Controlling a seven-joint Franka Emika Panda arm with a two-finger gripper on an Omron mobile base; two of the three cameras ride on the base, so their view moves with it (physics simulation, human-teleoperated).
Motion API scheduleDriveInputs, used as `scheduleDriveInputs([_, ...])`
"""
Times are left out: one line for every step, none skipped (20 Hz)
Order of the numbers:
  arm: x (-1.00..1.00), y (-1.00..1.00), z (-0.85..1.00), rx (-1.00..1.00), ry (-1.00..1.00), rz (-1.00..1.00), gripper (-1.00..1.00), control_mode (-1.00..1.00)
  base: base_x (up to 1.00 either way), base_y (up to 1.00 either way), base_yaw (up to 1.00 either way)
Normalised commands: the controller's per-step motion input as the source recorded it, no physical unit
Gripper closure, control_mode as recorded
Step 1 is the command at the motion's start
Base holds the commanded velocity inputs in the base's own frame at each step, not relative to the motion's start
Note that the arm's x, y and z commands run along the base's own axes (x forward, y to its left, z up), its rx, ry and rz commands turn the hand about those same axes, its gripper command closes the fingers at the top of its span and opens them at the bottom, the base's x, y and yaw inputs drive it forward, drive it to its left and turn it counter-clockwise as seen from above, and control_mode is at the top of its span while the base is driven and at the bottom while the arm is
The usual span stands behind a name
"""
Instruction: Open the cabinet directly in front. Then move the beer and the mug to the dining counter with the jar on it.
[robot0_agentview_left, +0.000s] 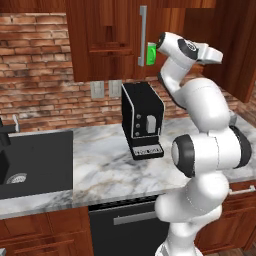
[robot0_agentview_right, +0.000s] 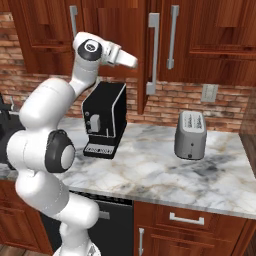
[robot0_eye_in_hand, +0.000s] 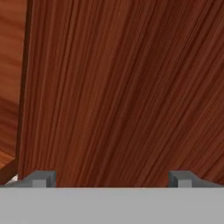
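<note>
Wood grain of the cabinet (robot0_eye_in_hand: 122, 87) door sits right against the hand view, with the pincer (robot0_eye_in_hand: 111, 179) released, its two tips set wide apart and nothing between them. From the base views the hand is up at the cabinet (robot0_agentview_right: 125, 35), beside a door (robot0_agentview_right: 144, 60) that stands partly swung out on edge, its long grey bar handle (robot0_agentview_right: 153, 52) facing the room.

The step in hand looks like finishing the opening. A good way would be to press on the door's inner face or edge and sweep it along its hinge arc until it stands well clear, keeping the wrist away from the coffee machine (robot0_agentview_left: 142, 120) on the counter (robot0_agentview_left: 105, 165) below, so the reach to the shelf is free.

Inside the gap the mug (robot0_agentview_left: 151, 54) shows as a small, bright green, glossy cylinder, just behind the handle (robot0_agentview_left: 143, 35) and close to the hand. I cannot make out the beer. A toaster (robot0_agentview_right: 191, 135) stands farther right.
</note>
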Motion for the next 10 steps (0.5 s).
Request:
scheduleDriveInputs([-0.21,0.0,0.0,0.0,0.0,0.09,-1.0,-1.0,0.0,0.0,0.0])
scheduleDriveInputs([-0.34,0.0,0.0,0.0,0.0,0.11,-1.0,-1.0,0.0,0.0,0.0])
scheduleDriveInputs([-0.84,0.27,-0.11,-0.08,-0.08,0.23,-1.0,-1.0,0.0,0.0,0.0])
scheduleDriveInputs([-0.97,0.38,-0.06,-0.06,-0.14,0.28,-1.0,-1.0,0.0,0.0,0.0])
scheduleDriveInputs([-1.0,0.62,-0.09,-0.06,-0.14,0.33,-1.0,-1.0,0.0,0.0,0.0])
scheduleDriveInputs([-1.0,0.77,-0.07,-0.06,-0.13,0.36,-1.0,-1.0,0.0,0.0,0.0])
scheduleDriveInputs([-0.93,0.96,-0.04,-0.06,-0.12,0.39,-1.0,-1.0,0.0,0.0,0.0])
scheduleDriveInputs([-0.84,1.0,0.0,-0.06,-0.11,0.42,-1.0,-1.0,0.0,0.0,0.0])
scheduleDriveInputs([-0.79,1.0,0.0,-0.06,-0.09,0.43,-1.0,-1.0,0.0,0.0,0.0])
scheduleDriveInputs([-0.75,1.0,0.0,-0.07,-0.09,0.45,-1.0,-1.0,0.0,0.0,0.0])
